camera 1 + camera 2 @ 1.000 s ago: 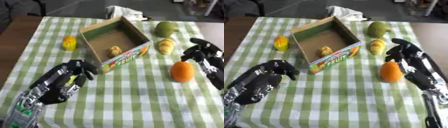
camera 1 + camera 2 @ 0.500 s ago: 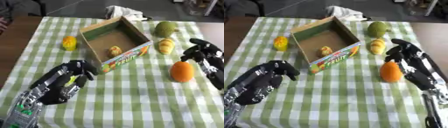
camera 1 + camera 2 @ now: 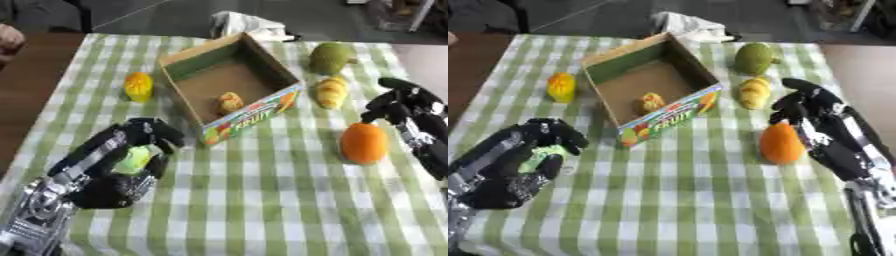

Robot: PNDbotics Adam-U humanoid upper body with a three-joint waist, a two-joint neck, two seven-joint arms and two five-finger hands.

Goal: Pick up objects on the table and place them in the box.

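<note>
— Green fruit (image 3: 134, 159), lower left of frame: where is it?
— Inside the left hand (image 3: 118, 162), fingers curled round it.
— The right hand (image 3: 820, 125)?
— Fingers relaxed, beside the orange fruit (image 3: 780, 143), right of the box (image 3: 229, 87).

I seem to be in a staged test room made up like a dining spot. My worktop (image 3: 262, 200) wears a green-and-white checked cloth (image 3: 710, 210), with fruit laid around a printed cardboard fruit box (image 3: 229, 82). Beyond its far edge lie a bare grey floor (image 3: 175, 12), a crumpled white cloth (image 3: 689, 25) and dark furniture legs (image 3: 518, 15), more like a lab than a home.
</note>
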